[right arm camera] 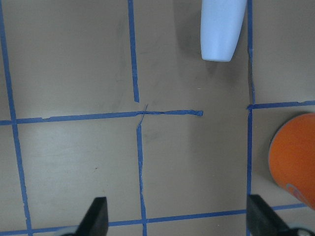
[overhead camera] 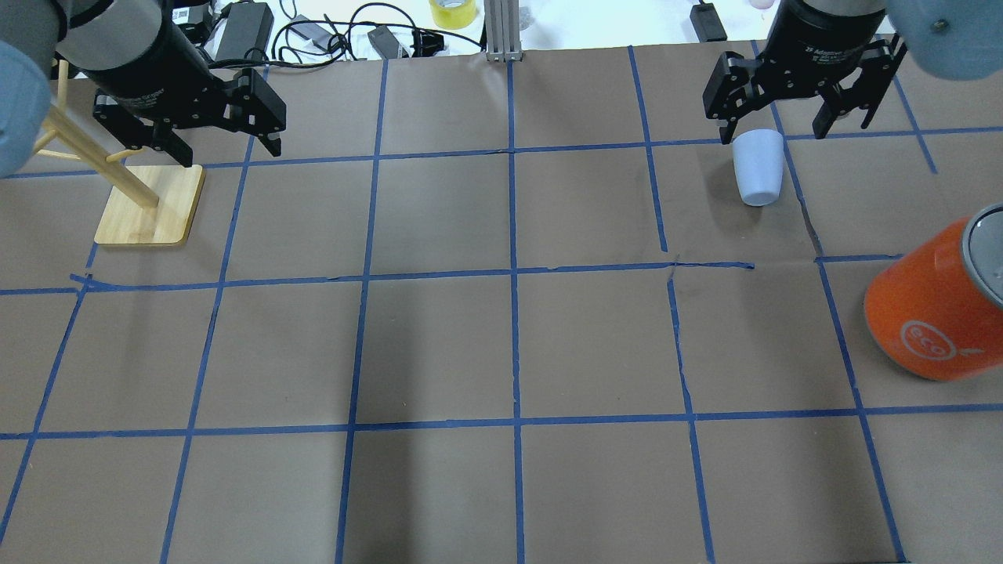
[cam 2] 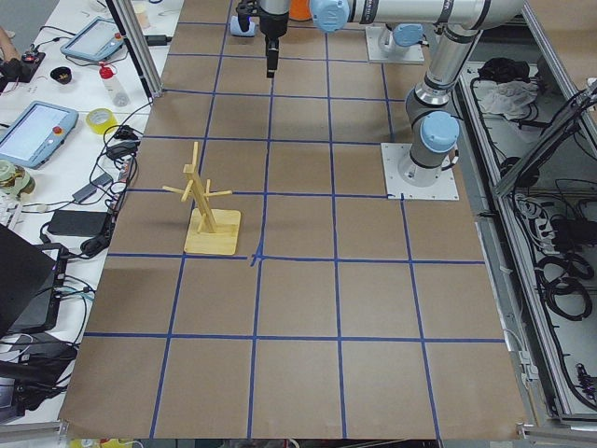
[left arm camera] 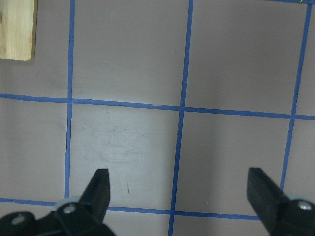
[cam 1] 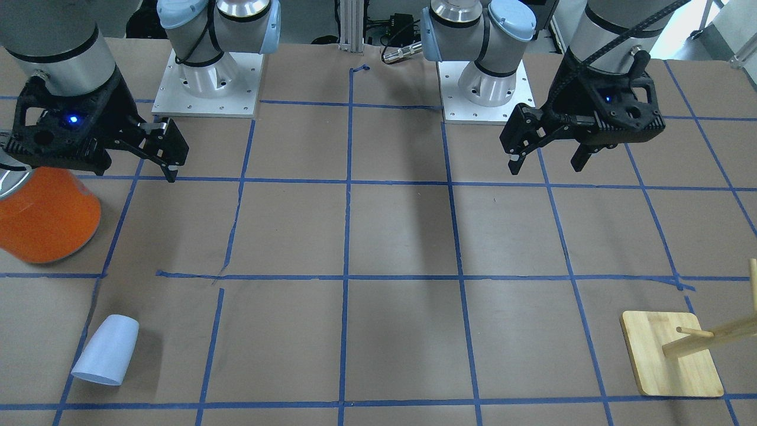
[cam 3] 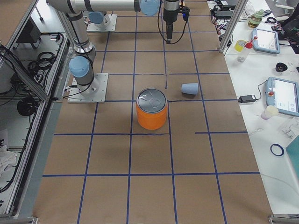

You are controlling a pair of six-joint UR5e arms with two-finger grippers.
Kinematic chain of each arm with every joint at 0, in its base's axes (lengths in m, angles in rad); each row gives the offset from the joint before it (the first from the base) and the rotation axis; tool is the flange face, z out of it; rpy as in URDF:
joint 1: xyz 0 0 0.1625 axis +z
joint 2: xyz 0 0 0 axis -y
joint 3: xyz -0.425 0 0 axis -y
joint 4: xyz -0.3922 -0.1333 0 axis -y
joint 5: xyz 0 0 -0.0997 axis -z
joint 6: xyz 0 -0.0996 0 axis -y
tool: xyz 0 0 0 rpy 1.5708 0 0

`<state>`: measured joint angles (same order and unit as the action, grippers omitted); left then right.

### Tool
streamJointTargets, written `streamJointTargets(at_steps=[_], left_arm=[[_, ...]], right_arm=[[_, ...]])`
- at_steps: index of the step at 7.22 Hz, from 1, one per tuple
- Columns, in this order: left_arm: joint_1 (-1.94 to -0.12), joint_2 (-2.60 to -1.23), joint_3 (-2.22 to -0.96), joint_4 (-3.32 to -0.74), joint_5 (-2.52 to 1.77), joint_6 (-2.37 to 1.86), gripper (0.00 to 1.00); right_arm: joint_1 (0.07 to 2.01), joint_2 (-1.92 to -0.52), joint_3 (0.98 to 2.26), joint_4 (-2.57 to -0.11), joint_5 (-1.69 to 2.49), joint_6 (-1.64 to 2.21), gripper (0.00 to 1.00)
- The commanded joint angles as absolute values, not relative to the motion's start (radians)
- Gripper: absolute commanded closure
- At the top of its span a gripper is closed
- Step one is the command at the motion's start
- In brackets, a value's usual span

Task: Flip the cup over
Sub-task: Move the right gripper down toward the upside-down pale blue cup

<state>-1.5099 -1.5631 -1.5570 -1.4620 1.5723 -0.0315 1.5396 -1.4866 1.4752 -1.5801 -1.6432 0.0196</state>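
Observation:
The cup (overhead camera: pixel 758 166) is a small pale lavender-blue tumbler lying on its side on the brown paper, wide rim pointing away from the robot. It also shows in the front view (cam 1: pixel 106 350), the right side view (cam 3: pixel 189 88) and the right wrist view (right arm camera: pixel 221 27). My right gripper (overhead camera: pixel 772 133) is open and empty, raised above the table; in the overhead view it hangs over the cup's rim end. Its fingertips (right arm camera: pixel 98 214) frame bare paper short of the cup. My left gripper (overhead camera: pixel 227 153) is open and empty, raised over the table's other end (left arm camera: pixel 179 187).
A large orange canister (overhead camera: pixel 936 301) with a silver top stands near the cup, closer to the robot, on the right side (cam 1: pixel 47 216). A wooden peg rack (overhead camera: pixel 149 204) on a square base stands under the left gripper's side (cam 1: pixel 671 355). Blue tape lines grid the table.

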Motion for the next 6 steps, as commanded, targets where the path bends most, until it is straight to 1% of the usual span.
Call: streamJointTargets(at_steps=[1,3,4,6], left_arm=[[-1.509,-1.563,-1.557,-1.462,1.572,-0.029,0.0],[-1.509,-1.562,-1.562,-1.462,1.572,-0.032,0.0],[-1.509,-1.56,-1.563,-1.462,1.572,-0.031,0.0],[-1.509,-1.56,-1.563,-1.462,1.572,-0.031,0.0]], right_arm=[[1.532,-1.476,1.486,-1.591,-1.64,0.026,0.0],[1.459,-1.41,1.5,-1.69,-1.621,-0.006,0.0],[1.433,-1.399,1.517,-1.741,-1.621,-0.011,0.0],[1.376,-1.318,1.548,-1.854,-1.634,0.003,0.0]])
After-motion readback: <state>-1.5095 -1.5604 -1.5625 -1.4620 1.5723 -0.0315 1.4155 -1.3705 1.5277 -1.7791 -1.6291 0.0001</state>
